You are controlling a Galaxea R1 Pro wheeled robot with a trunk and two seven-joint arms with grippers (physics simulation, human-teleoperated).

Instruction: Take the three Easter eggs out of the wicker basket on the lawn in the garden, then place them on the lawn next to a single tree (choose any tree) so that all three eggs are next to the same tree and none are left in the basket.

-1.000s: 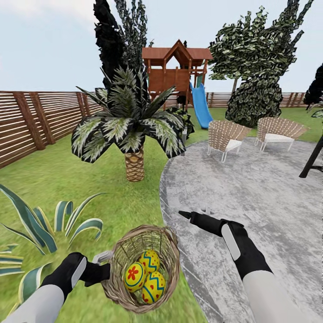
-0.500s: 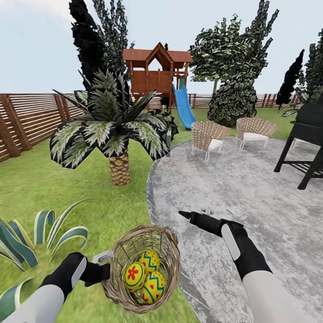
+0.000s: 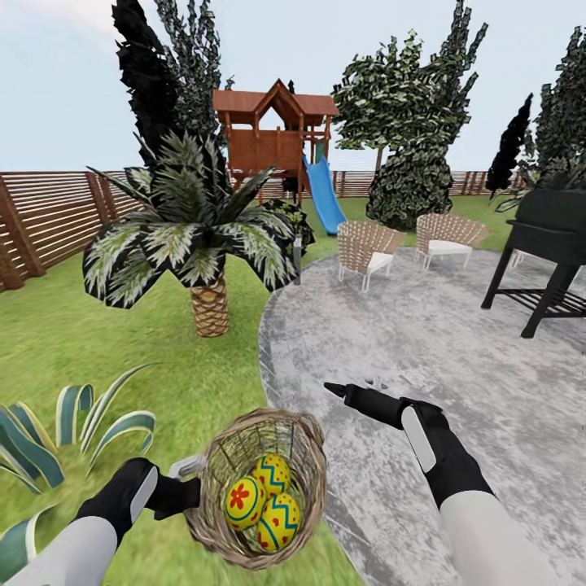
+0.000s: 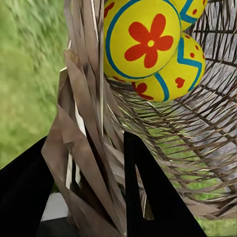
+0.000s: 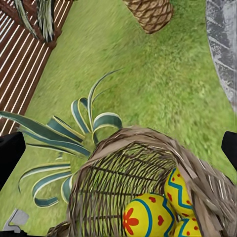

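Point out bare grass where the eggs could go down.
Open lawn lies between the palm trunk, the wooden fence and the striped agave. A narrower strip runs between palm and paving. Around the agave leaves it is crowded.

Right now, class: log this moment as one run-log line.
phase: carrying | left gripper: shut on wicker basket rim | Easter eggs: three, in basket | right gripper: holds nothing

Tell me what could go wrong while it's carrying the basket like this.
1. The left claw pinches only the wall of the basket, which hangs tilted, so it might slip or swing.
2. The eggs sit piled toward the low side; a sharper tilt could roll them out.
3. The palm is close, but it may not be the intended tree.
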